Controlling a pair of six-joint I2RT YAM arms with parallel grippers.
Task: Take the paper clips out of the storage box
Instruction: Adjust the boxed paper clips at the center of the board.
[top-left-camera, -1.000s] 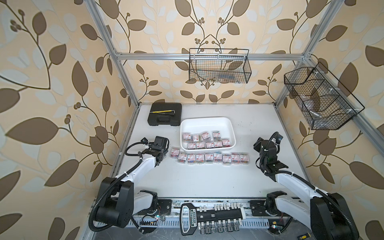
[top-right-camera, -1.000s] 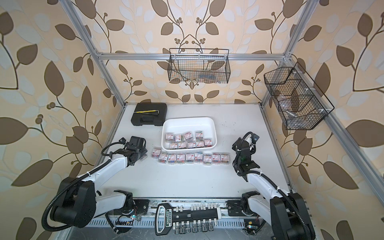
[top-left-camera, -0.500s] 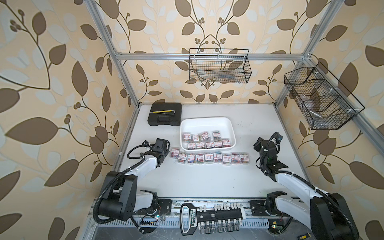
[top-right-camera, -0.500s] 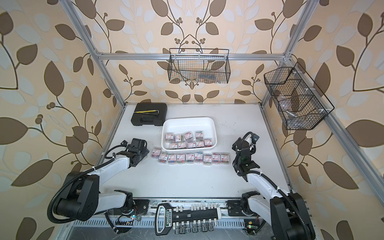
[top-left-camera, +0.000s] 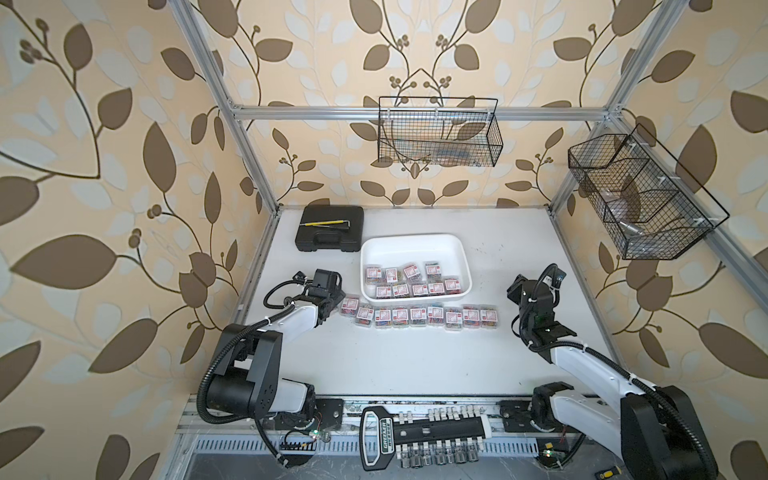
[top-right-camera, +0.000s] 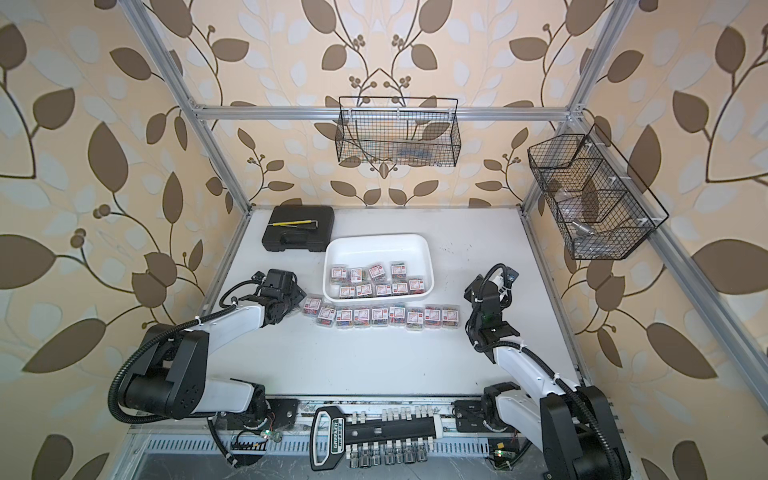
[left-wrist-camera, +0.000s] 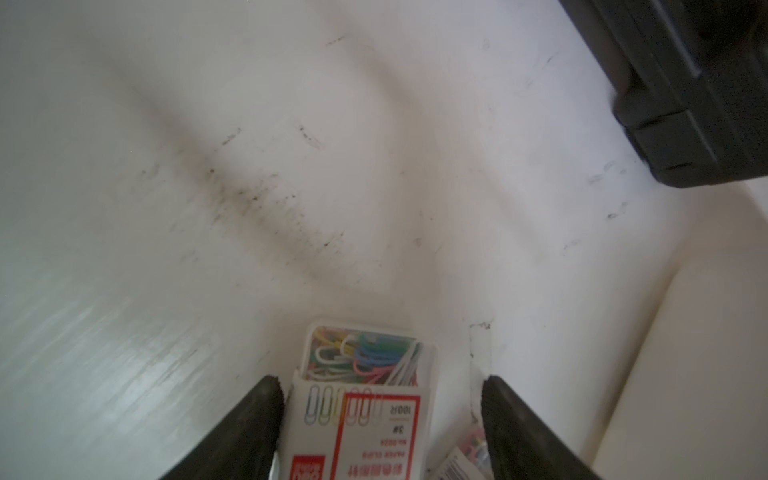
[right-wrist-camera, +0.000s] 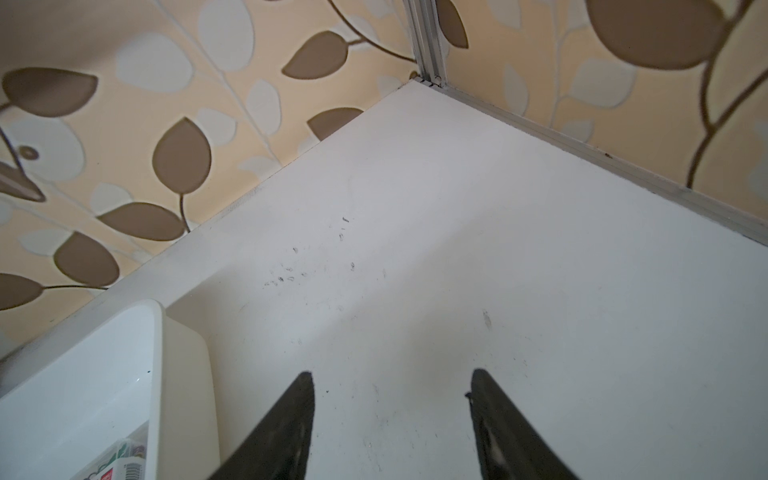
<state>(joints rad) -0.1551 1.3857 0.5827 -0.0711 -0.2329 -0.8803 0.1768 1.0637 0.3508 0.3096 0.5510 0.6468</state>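
As the left gripper (left-wrist-camera: 380, 379) straddles one paper clips box (left-wrist-camera: 362, 361) lengthwise, jaws spread, the right gripper (right-wrist-camera: 391, 374) gapes empty.

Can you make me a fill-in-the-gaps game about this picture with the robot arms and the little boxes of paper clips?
1. The storage box is coloured ____.
2. The case under the yellow tool is coloured ____.
3. The open right gripper holds ____.
Missing words: white; black; nothing.
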